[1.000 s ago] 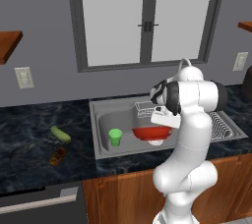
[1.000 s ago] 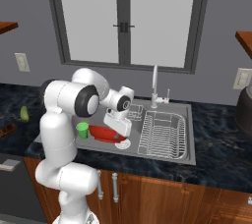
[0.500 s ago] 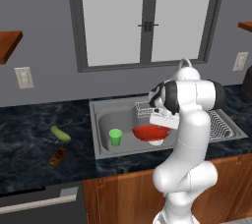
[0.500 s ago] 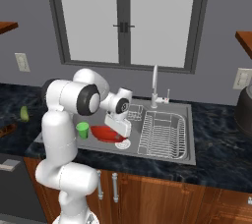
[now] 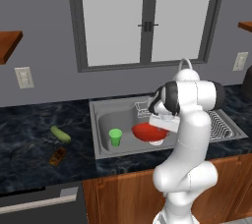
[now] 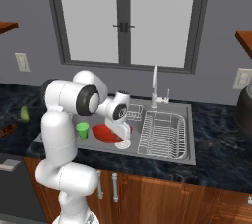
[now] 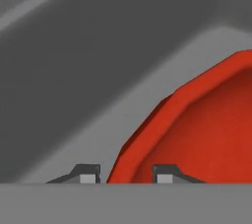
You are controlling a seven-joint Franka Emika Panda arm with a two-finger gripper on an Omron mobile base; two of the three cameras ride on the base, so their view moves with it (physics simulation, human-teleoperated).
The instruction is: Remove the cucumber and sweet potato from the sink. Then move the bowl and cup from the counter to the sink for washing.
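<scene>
A: Two things sit in the sink: the red bowl and the green cup. The cup stands upright on the basin floor, just left of the bowl in the left base view.

B: And the end effector?

A: In the hand view its two fingertips straddle the bowl's rim, one outside the wall, one over the red inside. It is not yet clamped on the bowl's rim.

B: Is the bowl resting on the sink floor?

A: I cannot tell. In the right base view the bowl lies low in the basin beside the round white drain, with the hand right above it.

B: The vegetables?

A: Both lie on the dark table left of the sink. The light-green cucumber is farther back, and the brownish sweet potato lies nearer the front edge, apart from it.

B: What surrounds the sink?

A: A wire dish rack fills its right half, the curved faucet rises behind it, and a small wire basket sits near the back wall. A window is above.
</scene>
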